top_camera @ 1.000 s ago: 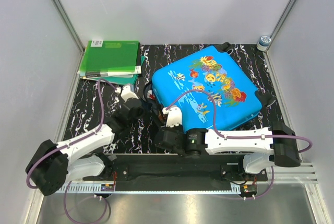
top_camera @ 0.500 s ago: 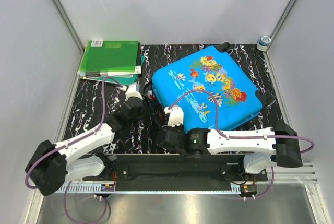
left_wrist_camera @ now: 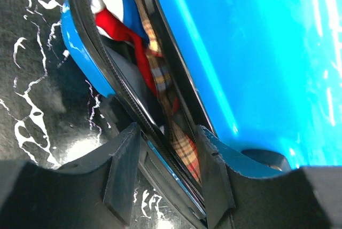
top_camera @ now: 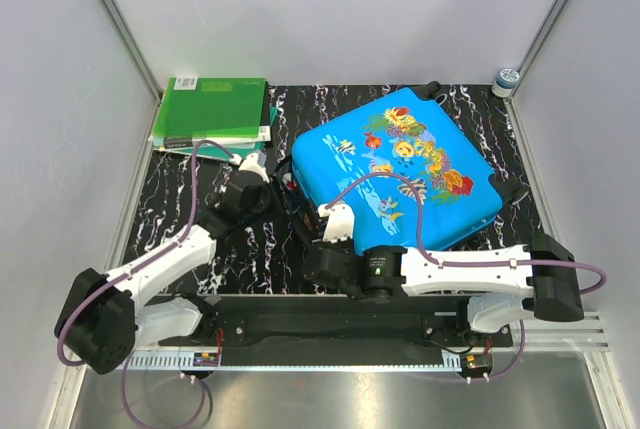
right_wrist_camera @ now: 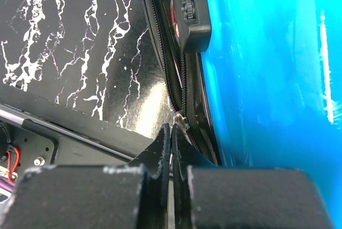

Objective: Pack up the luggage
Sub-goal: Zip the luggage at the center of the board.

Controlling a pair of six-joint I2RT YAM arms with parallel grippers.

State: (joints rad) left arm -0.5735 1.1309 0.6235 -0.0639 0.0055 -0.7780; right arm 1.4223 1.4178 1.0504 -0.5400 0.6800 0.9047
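Note:
The blue fish-print luggage (top_camera: 400, 174) lies flat on the black marbled table, its lid down but with a gap along the left side. In the left wrist view, red, white and plaid cloth (left_wrist_camera: 156, 74) shows inside that gap. My left gripper (top_camera: 268, 171) (left_wrist_camera: 168, 173) is open at the luggage's left corner. Its fingers straddle the lower shell's zipper edge (left_wrist_camera: 133, 114) without pinching it. My right gripper (top_camera: 326, 233) (right_wrist_camera: 172, 133) is at the front-left edge, shut on the metal zipper pull (right_wrist_camera: 182, 120).
A stack of green folders (top_camera: 210, 114) lies at the back left corner of the table. A small jar (top_camera: 507, 79) stands at the back right behind the luggage. Grey walls close in on three sides.
My left gripper has opened and moved up and right, onto the luggage's left corner. The right gripper stays shut at the front-left edge, barely shifted.

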